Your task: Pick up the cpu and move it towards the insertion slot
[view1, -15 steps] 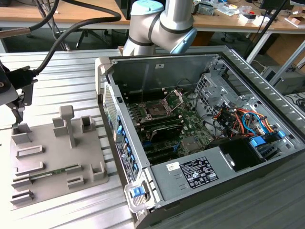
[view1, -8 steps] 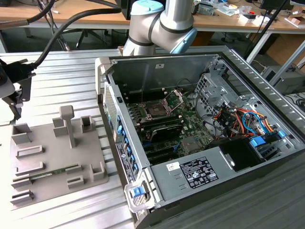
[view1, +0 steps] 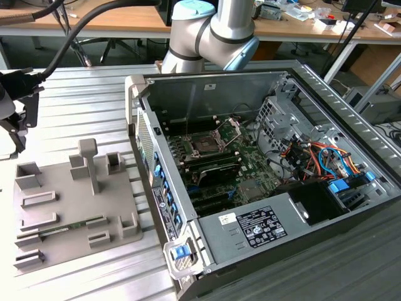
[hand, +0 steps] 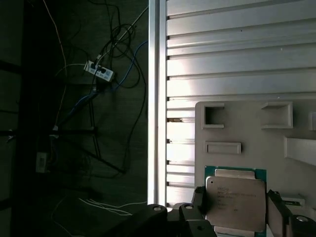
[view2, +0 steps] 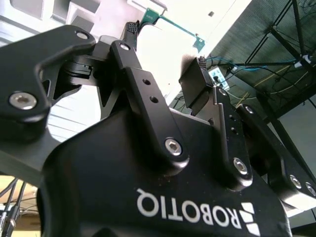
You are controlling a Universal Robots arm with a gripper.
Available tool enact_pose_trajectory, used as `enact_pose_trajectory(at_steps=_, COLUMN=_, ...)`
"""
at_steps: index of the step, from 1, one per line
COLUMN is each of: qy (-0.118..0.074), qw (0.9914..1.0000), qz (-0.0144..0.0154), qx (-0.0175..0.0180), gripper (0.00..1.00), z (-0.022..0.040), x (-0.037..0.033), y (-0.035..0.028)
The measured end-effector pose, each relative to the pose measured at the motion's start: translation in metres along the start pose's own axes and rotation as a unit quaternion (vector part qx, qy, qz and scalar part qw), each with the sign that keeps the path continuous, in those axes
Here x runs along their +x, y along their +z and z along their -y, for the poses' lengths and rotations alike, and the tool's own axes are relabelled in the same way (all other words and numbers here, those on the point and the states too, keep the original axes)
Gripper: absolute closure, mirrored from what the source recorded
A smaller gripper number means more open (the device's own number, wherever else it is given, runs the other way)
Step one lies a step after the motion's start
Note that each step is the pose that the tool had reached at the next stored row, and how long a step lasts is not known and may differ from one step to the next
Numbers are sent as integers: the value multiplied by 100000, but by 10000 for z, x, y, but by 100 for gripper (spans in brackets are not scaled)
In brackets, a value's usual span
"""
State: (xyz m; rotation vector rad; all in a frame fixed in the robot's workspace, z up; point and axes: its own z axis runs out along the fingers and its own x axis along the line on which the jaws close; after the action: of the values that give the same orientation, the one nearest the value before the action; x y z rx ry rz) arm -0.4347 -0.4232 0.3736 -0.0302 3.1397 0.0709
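Observation:
In the first wrist view the cpu [hand: 235,198], a silvery square chip with a thin green rim, sits between my gripper's [hand: 236,207] two black fingers, which press on its opposite sides. It hangs above the grey fixture plate [hand: 247,128]. In the second wrist view its green edge [view2: 170,25] spans the gap between the fingertips. In the exterior view my gripper [view1: 17,135] is at the far left, above the ribbed table beside the plate. The insertion slot [view1: 204,145] lies near the exterior view's middle inside the open computer case, with its silver retention plate [view1: 233,128] hinged up.
The grey fixture plate [view1: 69,207] carries raised holders, an upright post [view1: 89,164] and a long green memory stick [view1: 75,224]. The case wall [view1: 147,157] stands between plate and socket. Bundled cables [view1: 313,157] fill the case's right side. The table edge [hand: 157,98] drops to a floor with loose wires.

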Motion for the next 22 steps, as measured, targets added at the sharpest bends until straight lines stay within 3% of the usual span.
enact_pose_trajectory(at_steps=13, qy=-4, qw=100000, qz=-16, qx=9, gripper=45, z=-1, x=-7, y=-33)
enact_pose_trajectory(at_steps=22, qy=0, qw=100000, qz=3, qx=-2, gripper=45, z=1, x=-104, y=-30)
